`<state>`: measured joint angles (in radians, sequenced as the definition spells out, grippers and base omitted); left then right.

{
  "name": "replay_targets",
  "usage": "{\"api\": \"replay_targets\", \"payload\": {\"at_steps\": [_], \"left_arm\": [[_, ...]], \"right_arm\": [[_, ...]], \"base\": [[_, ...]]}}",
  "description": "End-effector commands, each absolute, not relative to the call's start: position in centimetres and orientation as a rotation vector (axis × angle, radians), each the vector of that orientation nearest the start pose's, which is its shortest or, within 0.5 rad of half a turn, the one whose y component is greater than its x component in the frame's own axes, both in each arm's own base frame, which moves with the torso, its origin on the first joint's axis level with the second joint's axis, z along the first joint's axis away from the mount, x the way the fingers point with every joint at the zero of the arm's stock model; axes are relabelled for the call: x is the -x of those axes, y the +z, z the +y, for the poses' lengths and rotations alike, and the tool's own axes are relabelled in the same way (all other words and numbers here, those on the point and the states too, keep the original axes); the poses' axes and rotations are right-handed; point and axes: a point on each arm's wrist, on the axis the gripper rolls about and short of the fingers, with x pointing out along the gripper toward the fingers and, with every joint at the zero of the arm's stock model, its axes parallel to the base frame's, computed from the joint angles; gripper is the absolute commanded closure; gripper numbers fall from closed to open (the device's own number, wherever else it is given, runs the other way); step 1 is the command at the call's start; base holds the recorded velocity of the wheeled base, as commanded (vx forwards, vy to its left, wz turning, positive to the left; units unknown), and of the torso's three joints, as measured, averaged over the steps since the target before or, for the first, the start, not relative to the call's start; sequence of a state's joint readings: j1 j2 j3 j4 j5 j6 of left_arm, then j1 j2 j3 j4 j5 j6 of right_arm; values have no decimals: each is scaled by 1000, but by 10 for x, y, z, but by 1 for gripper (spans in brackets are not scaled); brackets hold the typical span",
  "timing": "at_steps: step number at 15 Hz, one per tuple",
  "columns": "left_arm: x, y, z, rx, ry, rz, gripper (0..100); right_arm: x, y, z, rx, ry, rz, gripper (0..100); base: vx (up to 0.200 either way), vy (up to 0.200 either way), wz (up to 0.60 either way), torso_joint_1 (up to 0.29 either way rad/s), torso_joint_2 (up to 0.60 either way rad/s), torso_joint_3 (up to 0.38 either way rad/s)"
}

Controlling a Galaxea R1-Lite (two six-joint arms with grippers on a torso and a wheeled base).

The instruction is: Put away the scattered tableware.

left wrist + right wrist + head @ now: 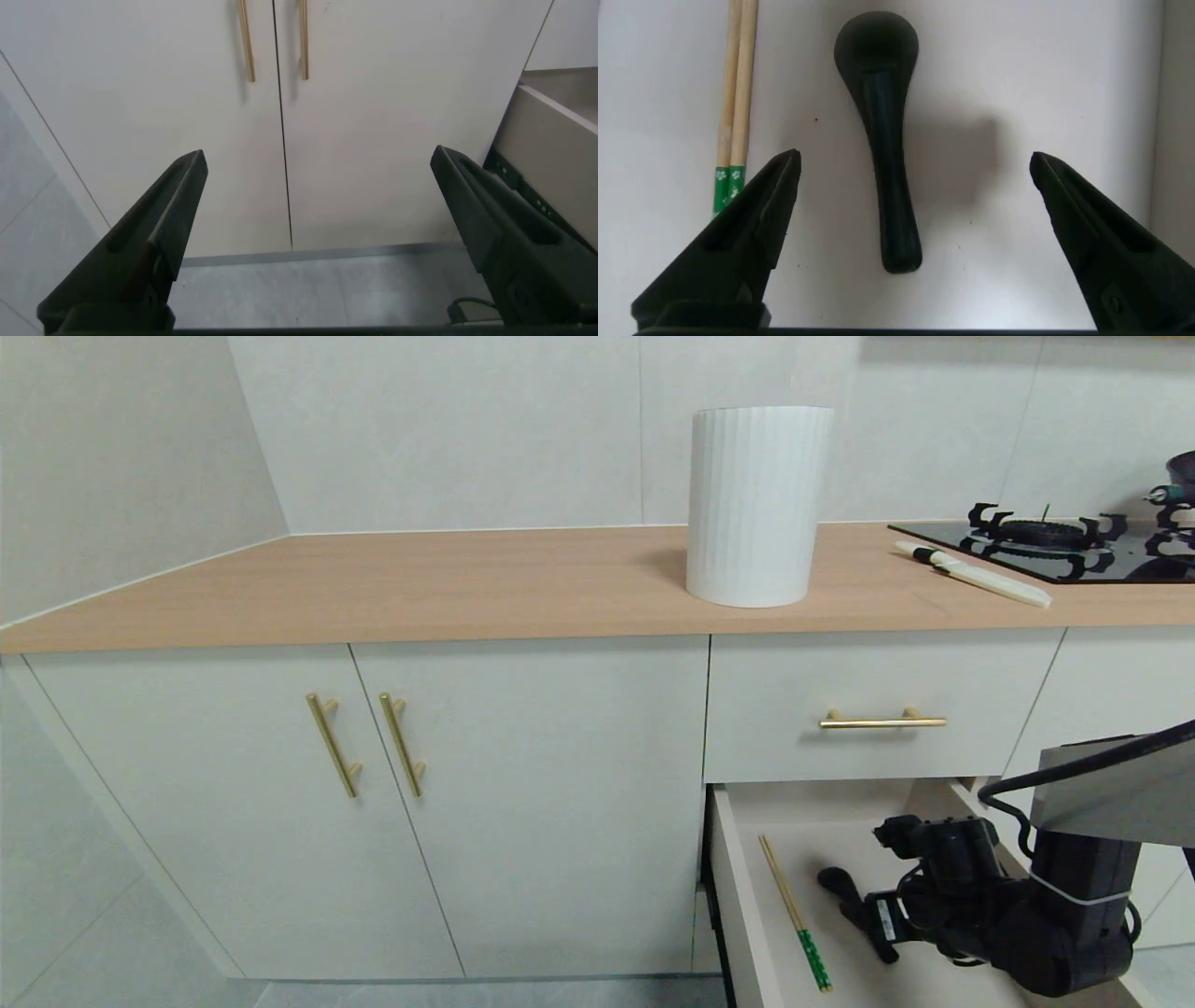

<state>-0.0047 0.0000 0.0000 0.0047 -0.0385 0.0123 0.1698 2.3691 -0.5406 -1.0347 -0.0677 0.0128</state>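
The black spoon (887, 159) lies flat on the floor of the open lower drawer (738, 896), apart from everything else. In the head view its long axis runs from about 11 o'clock to 5 o'clock, with the bowl at the 11 o'clock end, toward the back of the drawer, and the handle pointing out toward the front. The chopsticks (794, 915) lie at its 9 o'clock, close by but not touching. They run nearly parallel to it, with their green ends at 5 o'clock.

The right gripper (913, 161) hangs just over the spoon. Its jaws are spread wide, one on each side of the handle, and grip nothing. The spoon looks already put away, so the step in hand is probably pulling clear. The arm should rise straight up with the jaws apart, so that neither finger drags the handle or bumps the chopsticks or the drawer wall.

The knife (976, 576) is on the counter (467, 579) at roughly 1 o'clock from the drawer, beside the stove (1046, 537). It lies along 10 to 4 o'clock and is likely next. A white ribbed canister (756, 504) stands at its 9 o'clock.

The left gripper (318, 159), also wide open and empty, faces the cabinet doors (374, 121).
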Motion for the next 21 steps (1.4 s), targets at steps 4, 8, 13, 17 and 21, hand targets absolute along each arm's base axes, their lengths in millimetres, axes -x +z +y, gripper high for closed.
{"api": "replay_targets", "payload": {"at_steps": [4, 8, 13, 17, 21], "left_arm": [[23, 75, -1, -12, -43, 4, 0], [23, 75, -1, -12, -43, 4, 0], [23, 75, -1, -12, -43, 4, 0], [23, 75, -1, -9, -43, 4, 0], [23, 75, -1, -9, -43, 4, 0]], "right_arm": [[-275, 25, 46, 32, 136, 642, 0], [-251, 68, 50, 18, 225, 617, 0], [-221, 99, 51, -1, 356, 651, 0], [-197, 109, 55, 70, 471, 689, 0], [-173, 109, 58, 162, 599, 798, 0]], "base": [[0, 0, 0, 0, 0, 0], [0, 0, 0, 0, 0, 0], [-80, 0, 0, -1, -1, 0], [-200, 0, 0, 2, 2, 5], [-100, 0, 0, 2, 1, 2]]}}
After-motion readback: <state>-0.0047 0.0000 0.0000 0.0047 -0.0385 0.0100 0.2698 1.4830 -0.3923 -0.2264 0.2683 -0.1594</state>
